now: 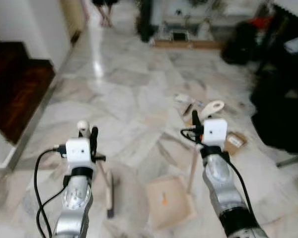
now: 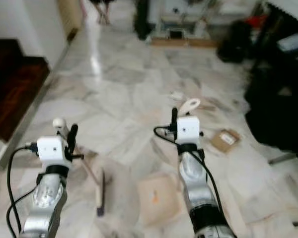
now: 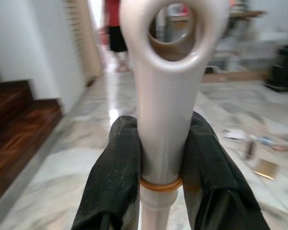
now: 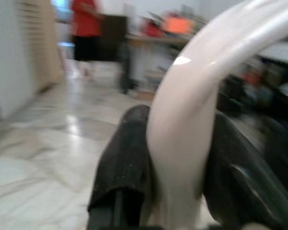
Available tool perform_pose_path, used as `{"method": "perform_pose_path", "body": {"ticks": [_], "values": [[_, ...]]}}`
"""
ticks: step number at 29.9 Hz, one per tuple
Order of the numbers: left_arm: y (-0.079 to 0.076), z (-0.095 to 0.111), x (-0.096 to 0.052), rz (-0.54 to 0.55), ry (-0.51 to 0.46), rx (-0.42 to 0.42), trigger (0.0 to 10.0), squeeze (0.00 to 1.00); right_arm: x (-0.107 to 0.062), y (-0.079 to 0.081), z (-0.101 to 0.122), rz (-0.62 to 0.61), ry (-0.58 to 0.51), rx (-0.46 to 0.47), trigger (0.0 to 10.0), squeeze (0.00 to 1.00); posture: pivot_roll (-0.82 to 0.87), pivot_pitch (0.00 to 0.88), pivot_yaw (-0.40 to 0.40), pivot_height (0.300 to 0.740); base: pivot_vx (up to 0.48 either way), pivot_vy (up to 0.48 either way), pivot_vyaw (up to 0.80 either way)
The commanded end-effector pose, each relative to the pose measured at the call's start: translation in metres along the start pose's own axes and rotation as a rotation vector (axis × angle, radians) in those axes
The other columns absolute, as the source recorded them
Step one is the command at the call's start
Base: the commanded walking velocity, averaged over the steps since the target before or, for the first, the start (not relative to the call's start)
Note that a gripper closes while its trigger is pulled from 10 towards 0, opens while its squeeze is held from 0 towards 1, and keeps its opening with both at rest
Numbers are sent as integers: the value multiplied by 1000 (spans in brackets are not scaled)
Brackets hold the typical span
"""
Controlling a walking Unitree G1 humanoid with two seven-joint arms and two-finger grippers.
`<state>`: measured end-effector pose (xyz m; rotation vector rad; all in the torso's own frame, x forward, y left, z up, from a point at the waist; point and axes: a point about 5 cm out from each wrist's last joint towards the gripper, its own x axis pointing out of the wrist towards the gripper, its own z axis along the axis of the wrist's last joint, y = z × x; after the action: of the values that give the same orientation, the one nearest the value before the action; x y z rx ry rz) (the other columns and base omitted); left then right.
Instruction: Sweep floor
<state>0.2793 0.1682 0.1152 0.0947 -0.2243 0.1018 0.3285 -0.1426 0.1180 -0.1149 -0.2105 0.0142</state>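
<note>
Over the marble floor, the left tool clamps the broom handle and the right tool the dustpan handle, probably readied to gather the scattered litter.

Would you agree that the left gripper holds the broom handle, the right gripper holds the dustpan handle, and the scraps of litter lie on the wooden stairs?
Not quite. The left gripper does hold the broom and the right gripper the dustpan, but the left eye view shows the litter on the marble floor, ahead of the right arm, not on the stairs.
</note>
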Motion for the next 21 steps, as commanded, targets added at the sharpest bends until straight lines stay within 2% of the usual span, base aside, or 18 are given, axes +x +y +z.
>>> {"method": "perform_pose_path", "body": {"ticks": [1, 12, 21], "values": [[2, 7, 2, 1, -43, 0, 10000, 0, 6, -1, 12, 3, -49, -8, 10000, 0, 92, 64, 5, 740, 0, 0, -800], [1, 7, 2, -9, -47, -7, 10000, 0, 6, 1, 12, 9, -55, 0, 10000, 0, 93, 46, 8, 740, 0, 0, -800], [1, 7, 2, -14, -46, -14, 10000, 0, 6, 7, 15, 31, -77, 0, 10000, 0, 97, 37, 8, 740, 0, 0, 0]]}}
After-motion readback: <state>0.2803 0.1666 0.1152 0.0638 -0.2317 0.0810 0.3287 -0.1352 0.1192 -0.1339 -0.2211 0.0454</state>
